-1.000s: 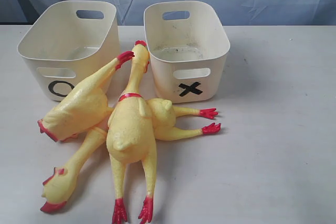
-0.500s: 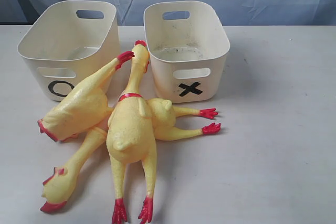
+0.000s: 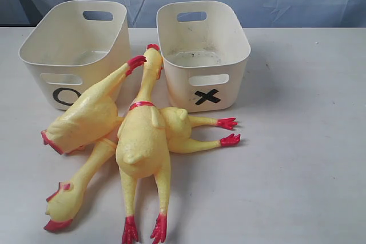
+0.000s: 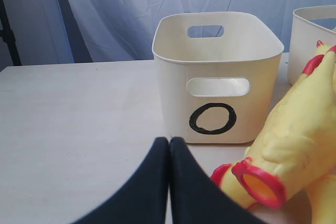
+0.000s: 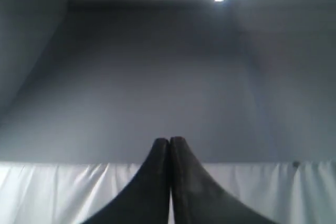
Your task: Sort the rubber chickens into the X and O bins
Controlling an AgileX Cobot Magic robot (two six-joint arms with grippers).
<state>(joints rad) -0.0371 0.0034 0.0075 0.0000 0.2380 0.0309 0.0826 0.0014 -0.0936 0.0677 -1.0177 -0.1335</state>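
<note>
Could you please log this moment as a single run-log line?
rubber chickens: piled on table, unsorted | O bin: no chicken inside | X bin: no chicken inside | left gripper: shut, empty | right gripper: shut, empty

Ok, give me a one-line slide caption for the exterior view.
Rubber chickens heaped on the table in front of the O bin and X bin, both apparently empty.

The left gripper (image 4: 169, 141) was closed, its two black jaws pressed flat together from base to tip with nothing between them, held low and pointing roughly level. The right gripper (image 5: 169, 141) was closed the same way, empty, and tilted upward.
</note>
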